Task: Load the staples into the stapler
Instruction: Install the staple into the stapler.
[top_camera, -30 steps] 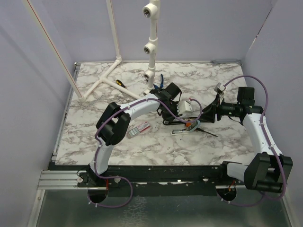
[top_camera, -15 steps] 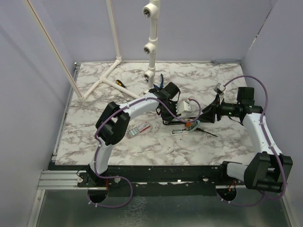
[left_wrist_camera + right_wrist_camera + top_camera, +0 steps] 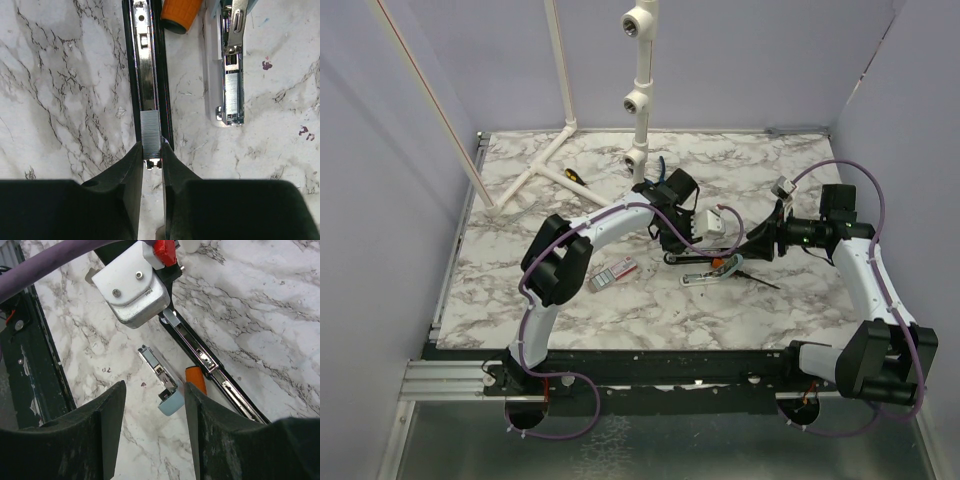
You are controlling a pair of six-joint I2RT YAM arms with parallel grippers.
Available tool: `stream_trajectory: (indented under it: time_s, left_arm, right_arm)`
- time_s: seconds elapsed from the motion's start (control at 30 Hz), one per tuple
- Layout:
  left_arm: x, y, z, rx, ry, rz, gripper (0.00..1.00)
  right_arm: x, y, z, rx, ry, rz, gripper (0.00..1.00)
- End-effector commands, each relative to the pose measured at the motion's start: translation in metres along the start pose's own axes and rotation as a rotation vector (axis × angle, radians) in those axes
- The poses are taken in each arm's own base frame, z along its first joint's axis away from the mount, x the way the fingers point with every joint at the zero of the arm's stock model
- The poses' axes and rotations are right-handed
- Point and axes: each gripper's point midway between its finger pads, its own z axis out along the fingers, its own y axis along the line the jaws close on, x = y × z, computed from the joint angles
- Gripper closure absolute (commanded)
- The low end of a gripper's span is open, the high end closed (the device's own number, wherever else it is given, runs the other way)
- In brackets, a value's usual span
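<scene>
The left gripper [image 3: 151, 162] pinches the near end of a silvery staple strip [image 3: 150, 129] lying in the metal channel of the black stapler [image 3: 144, 75], near the middle of the counter [image 3: 65, 100]. The right gripper [image 3: 154, 387] hovers nearby, jaws apart.

The left hand [image 3: 670, 250], closed on the staples [image 3: 150, 131], now sits a shade further toward the far left of the counter [image 3: 520, 260] than a second ago, its wrist drawn back with it. The white housing [image 3: 717, 221] on the hand's right side tips slightly further right. Behind the hand, the left arm's elbow [image 3: 556, 262] has edged left.
</scene>
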Motion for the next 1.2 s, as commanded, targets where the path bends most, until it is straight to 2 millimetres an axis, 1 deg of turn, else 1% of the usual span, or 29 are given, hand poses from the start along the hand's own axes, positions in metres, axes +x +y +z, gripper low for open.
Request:
stream_trajectory:
  time_s: [0.0, 0.37, 0.77, 1.17]
  left_arm:
    - [-0.014, -0.001, -0.012, 0.020, -0.045, 0.045, 0.79]
    - [-0.007, 0.002, -0.001, 0.041, -0.013, 0.010, 0.79]
    - [-0.005, 0.006, 0.001, 0.038, 0.009, -0.011, 0.79]
    - [0.001, 0.004, 0.003, 0.063, 0.046, -0.027, 0.80]
  right_arm:
    - [-0.006, 0.002, -0.003, -0.012, -0.017, -0.004, 0.45]
    - [-0.006, 0.001, -0.003, -0.016, -0.015, 0.002, 0.45]
    - [-0.006, 0.001, -0.004, -0.017, -0.016, 0.000, 0.45]
    - [-0.006, 0.001, -0.004, -0.018, -0.017, 0.000, 0.45]
